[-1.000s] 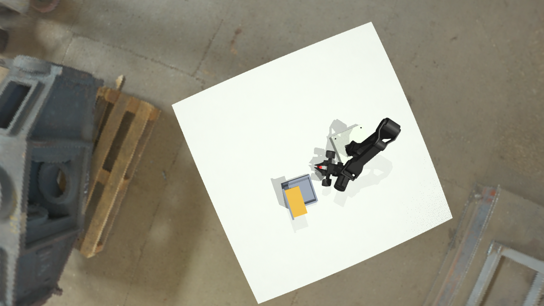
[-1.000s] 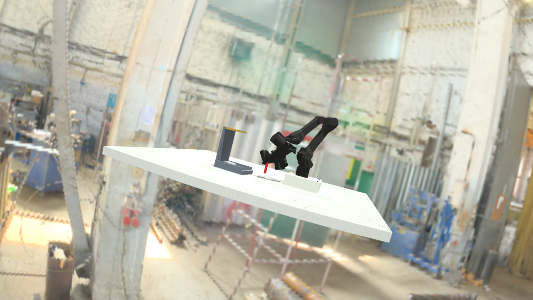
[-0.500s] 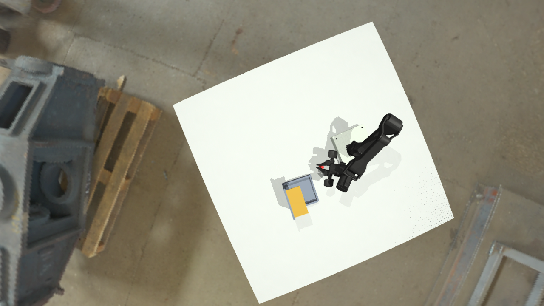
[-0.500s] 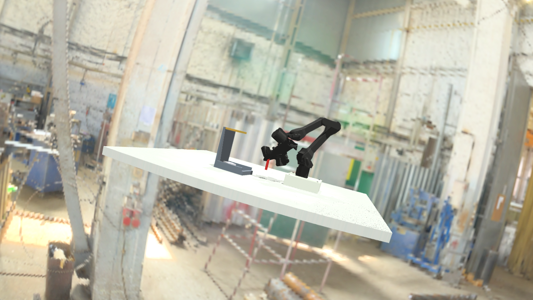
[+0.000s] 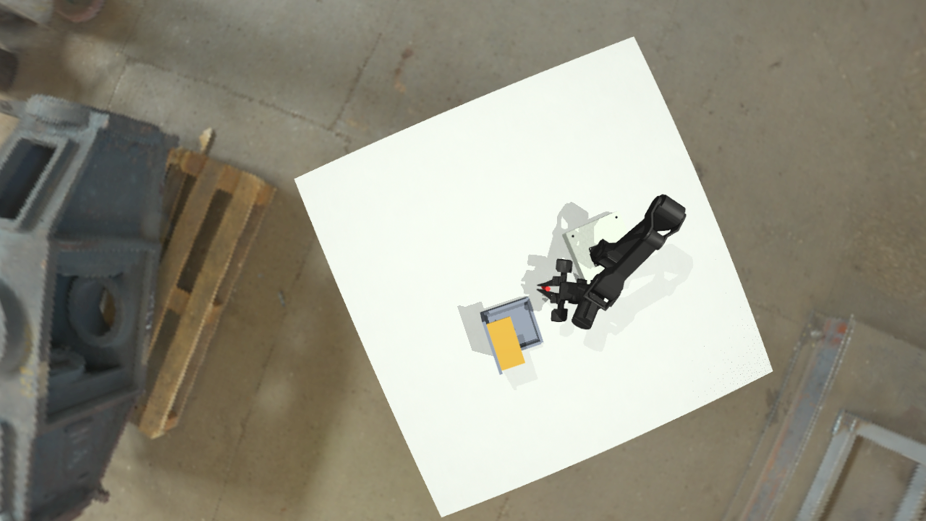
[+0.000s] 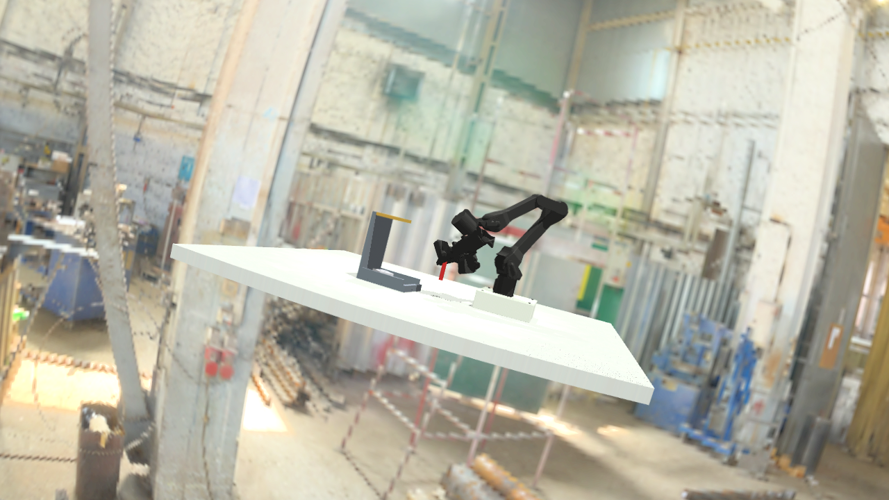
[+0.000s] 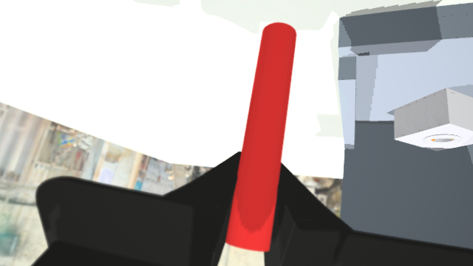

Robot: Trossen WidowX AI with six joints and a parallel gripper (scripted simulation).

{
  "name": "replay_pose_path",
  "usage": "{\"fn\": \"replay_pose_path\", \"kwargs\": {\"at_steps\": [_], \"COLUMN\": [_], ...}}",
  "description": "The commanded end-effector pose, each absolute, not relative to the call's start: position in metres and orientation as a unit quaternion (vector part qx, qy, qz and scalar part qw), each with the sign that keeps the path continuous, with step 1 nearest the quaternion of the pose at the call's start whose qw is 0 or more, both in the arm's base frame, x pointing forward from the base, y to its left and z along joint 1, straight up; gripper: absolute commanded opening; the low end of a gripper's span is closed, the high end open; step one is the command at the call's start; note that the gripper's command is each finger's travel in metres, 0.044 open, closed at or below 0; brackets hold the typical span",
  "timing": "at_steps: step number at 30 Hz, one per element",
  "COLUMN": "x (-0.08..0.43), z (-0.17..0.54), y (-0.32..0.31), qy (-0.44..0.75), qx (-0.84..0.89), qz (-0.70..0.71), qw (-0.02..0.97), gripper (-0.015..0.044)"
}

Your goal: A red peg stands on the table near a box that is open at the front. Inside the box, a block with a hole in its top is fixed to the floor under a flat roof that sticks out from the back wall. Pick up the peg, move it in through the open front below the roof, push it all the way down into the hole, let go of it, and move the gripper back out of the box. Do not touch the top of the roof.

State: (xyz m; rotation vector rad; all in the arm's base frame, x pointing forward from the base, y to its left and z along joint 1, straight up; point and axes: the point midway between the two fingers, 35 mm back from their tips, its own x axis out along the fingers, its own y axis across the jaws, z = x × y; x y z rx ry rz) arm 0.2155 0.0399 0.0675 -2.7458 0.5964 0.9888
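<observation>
1. Top: gripper (image 5: 544, 289) (image 6: 444, 261) (image 7: 256, 163) beside the box (image 5: 521, 322) (image 6: 387, 279) (image 7: 406, 177), outside its walls. Red peg (image 5: 547, 289) (image 6: 442, 271) (image 7: 267, 122) between its 2 fingers. Yellow roof (image 5: 506, 343) (image 6: 392, 217) covers part of the box. Table (image 5: 414, 259) (image 6: 279, 273) (image 7: 148, 92) surface shows between the box and every table edge.
2. Exterior: peg points downward, slightly tilted, lower end below the claw; roof edge juts from the top of the tall back wall (image 6: 376, 241), open room beneath. Gap between peg and box.
3. Wrist: claw clenched on the peg near 1 end, the rest protruding. Block (image 7: 421, 114) inside the box, round hole visible, peg outside it. Block cut off by the frame edge.
</observation>
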Motion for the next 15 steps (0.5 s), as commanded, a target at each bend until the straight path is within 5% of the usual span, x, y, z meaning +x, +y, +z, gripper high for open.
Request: {"fn": "replay_pose_path", "kwargs": {"at_steps": [1, 15], "x": [0.221, 0.24], "z": [0.068, 0.071], "y": [0.046, 0.066], "qy": [0.191, 0.161], "qx": [-0.92, -0.924], "qz": [0.334, 0.339], "qw": [0.077, 0.068], "gripper": [0.0, 0.0]}}
